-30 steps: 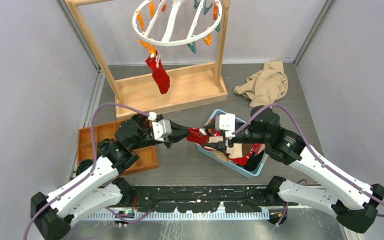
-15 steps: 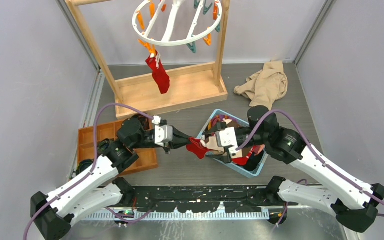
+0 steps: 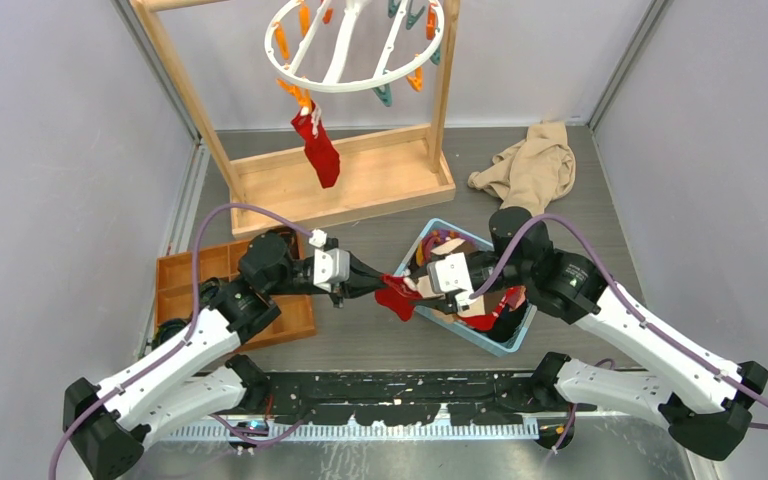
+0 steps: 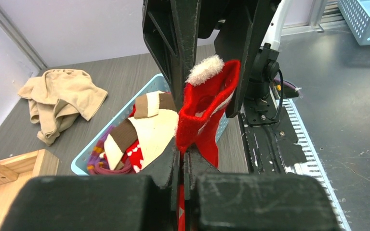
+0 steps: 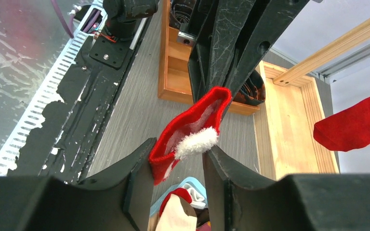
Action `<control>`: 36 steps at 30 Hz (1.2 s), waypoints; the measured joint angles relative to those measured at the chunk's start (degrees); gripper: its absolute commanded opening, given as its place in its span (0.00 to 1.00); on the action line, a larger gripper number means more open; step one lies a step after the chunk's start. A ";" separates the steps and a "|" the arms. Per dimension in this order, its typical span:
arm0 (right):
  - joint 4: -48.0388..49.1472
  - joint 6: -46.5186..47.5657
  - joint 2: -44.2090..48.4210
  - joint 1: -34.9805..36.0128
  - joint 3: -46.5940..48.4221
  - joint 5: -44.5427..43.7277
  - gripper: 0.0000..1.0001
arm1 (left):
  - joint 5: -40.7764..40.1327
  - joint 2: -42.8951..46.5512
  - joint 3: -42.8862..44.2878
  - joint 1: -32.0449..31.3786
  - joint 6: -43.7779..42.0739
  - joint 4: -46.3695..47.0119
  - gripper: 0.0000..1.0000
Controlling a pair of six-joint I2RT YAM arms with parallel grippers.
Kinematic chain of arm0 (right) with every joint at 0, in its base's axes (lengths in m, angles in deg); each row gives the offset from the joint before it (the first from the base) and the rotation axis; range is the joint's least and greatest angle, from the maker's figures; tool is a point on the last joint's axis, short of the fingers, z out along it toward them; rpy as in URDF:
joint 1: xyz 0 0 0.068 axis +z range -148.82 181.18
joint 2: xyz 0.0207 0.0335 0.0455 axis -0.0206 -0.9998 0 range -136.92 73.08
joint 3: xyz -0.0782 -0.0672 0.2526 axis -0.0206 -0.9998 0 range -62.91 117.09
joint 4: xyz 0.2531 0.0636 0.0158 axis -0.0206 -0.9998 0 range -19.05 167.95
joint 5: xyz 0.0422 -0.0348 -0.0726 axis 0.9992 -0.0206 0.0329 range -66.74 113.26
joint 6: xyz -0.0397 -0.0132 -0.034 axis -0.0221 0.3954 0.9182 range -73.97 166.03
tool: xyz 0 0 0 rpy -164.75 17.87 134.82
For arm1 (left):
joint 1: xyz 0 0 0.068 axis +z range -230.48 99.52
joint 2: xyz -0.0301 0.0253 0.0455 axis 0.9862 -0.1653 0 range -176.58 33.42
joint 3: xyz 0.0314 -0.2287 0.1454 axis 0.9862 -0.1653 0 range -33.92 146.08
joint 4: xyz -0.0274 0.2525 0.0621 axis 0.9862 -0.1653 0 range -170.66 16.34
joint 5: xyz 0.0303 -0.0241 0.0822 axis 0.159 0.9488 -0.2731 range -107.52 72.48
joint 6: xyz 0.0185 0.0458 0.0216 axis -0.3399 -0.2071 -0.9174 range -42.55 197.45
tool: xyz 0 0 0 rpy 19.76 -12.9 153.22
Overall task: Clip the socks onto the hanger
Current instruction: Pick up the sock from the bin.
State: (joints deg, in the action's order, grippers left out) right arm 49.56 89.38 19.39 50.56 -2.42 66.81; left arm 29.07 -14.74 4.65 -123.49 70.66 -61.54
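1. Left gripper point(image 4: 180, 152): jaws pressed together, clamped on the red sock with white tuft point(image 4: 203, 110), gripped at the side of its open cuff.
2. Red sock with white tuft: held in the air between the 2 grippers, just outside the blue basket point(image 3: 475, 338) on the side facing the left arm; lower part hanging toward the table; cuff open, fluffy white tuft at its edge.
3. Right gripper point(image 5: 178, 149): fingers apart, 1 on each side of the open cuff, not closed on it; contact with the fabric not clear.
4. Blue basket: on the table in front of the right arm, holding a tan-and-brown sock point(image 4: 147, 129), a purple sock point(image 4: 99, 159) and further red pieces.
5. Hanger point(image 3: 355, 50): white ring high on the wooden frame point(image 3: 360, 185), orange and teal clips round its rim.
6. Clipped red sock point(image 3: 320, 150): 1 piece, hanging from an orange clip at the ring's near edge, well apart from both grippers.
7. Beige cloth point(image 3: 532, 165): crumpled on the table, far right, beyond the basket.
8. Wooden tray point(image 3: 180, 285): orange-brown, divided into compartments, beside the left arm.
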 measured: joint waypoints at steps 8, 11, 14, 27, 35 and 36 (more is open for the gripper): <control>0.85 -0.76 -0.11 0.15 0.00 -0.04 0.08 | 0.17 -0.72 0.00 0.00 0.37 0.28 0.00; 0.87 -1.40 -0.09 0.28 0.00 -0.42 0.01 | -0.09 -0.68 0.00 0.00 0.37 0.52 0.01; 1.09 -3.39 0.04 0.46 0.00 -2.23 0.01 | -1.31 -0.33 -0.04 0.00 0.61 0.74 0.25; 5.57 -17.73 0.44 -0.79 0.04 -25.94 0.01 | -25.05 5.79 -3.69 0.00 13.49 3.87 0.78; 7.67 -20.96 -1.36 -1.88 0.44 -31.45 0.01 | -37.77 1.60 -0.24 0.22 21.88 3.41 0.76; 7.74 -21.05 -1.46 -2.01 0.46 -31.28 0.01 | -37.51 1.03 -0.09 0.22 21.35 3.96 0.75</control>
State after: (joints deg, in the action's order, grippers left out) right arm 57.30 68.33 17.93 48.55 -1.96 35.53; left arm -8.43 -13.71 4.56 -123.27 92.02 -57.58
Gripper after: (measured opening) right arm 0.080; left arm 0.783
